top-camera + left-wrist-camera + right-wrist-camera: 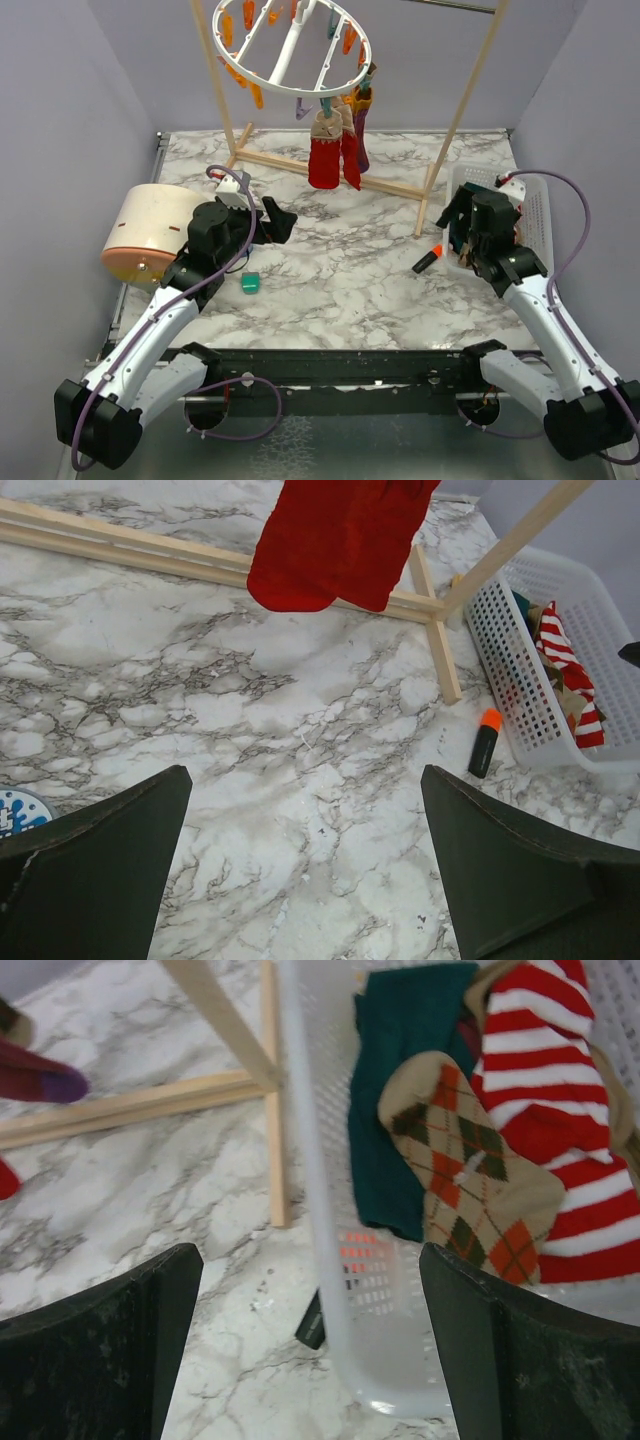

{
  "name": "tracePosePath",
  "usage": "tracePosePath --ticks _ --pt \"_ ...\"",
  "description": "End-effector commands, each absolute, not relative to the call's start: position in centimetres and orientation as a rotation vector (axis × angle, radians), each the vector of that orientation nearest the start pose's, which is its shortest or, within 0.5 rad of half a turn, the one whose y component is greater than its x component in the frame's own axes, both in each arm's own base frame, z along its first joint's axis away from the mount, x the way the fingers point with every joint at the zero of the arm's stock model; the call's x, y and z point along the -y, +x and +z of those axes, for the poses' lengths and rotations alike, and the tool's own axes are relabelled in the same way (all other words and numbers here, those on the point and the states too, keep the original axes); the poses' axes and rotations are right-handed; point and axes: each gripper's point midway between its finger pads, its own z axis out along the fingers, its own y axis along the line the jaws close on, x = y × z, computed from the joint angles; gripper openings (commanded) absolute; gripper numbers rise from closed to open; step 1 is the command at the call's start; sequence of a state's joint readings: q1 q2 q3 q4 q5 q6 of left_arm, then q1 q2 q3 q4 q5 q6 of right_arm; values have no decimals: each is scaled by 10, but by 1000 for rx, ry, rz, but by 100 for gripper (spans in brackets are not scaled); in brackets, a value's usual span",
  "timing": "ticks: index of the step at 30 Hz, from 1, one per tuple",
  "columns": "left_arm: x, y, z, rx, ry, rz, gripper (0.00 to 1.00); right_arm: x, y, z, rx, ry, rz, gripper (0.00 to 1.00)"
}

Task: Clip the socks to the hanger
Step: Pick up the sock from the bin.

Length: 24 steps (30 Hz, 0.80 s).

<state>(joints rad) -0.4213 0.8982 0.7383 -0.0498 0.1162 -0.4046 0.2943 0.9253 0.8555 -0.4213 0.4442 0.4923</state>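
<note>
- only the left arm looks parked right now: left fingers (100, 860) are spread wide apart with nothing between them, hovering over the white marbled surface (340, 290) at about 9 o'clock in the top view
- right fingers (520, 1360) are just as wide apart and empty, hanging over the near rim of the white plastic mesh basket (540, 215) at 3 o'clock
- the round white plastic drying hanger (290, 45) hangs at 12 o'clock on the wooden rack frame (460, 120)
- a pair of red socks with tan cuffs (325, 160) and a purple sock (361, 135) are already clipped at roughly 5 o'clock on the ring
- in the basket: a dark teal sock (395, 1110), a brown argyle sock (470, 1190) overlapping it, and a red-and-white striped sock (550, 1090) at the argyle's 3 o'clock
- my worry: those three overlap, so one pinch could lift two at once, or only snag a loose edge that slips out on the way up
- one right finger sits over the surface and the other over the basket, so dropping straight down could hit the wall and shove or tip that light basket
- a black marker with an orange cap (427, 260) lies just beside the basket at its 9 o'clock and could easily get knocked
- the hanger dangles freely, so pressing a sock into a clip may just swing it away
</note>
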Motion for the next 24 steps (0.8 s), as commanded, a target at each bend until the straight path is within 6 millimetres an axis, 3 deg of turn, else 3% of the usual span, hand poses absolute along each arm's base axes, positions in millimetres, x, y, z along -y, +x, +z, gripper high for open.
tracePosePath --ticks 1,3,7,10,16,20,24 --pt "176 289 260 -1812 111 -728 99 -12 304 169 -2061 599 19 94" --pt "176 288 262 -1807 112 -727 99 -5 305 158 -2065 625 -10 92" --pt "177 287 261 -1808 111 -728 99 16 319 157 -2013 735 -44 86" --pt "179 287 257 -1827 109 -738 99 33 332 154 -1974 888 27 81" --pt "180 284 260 -1825 104 -743 99 93 363 169 -1836 1053 -61 76" --pt "177 280 269 -1796 107 -742 99 112 392 165 -1836 1009 -83 62" --pt "172 278 276 -1770 100 -718 99 120 424 148 -1895 950 -89 55"
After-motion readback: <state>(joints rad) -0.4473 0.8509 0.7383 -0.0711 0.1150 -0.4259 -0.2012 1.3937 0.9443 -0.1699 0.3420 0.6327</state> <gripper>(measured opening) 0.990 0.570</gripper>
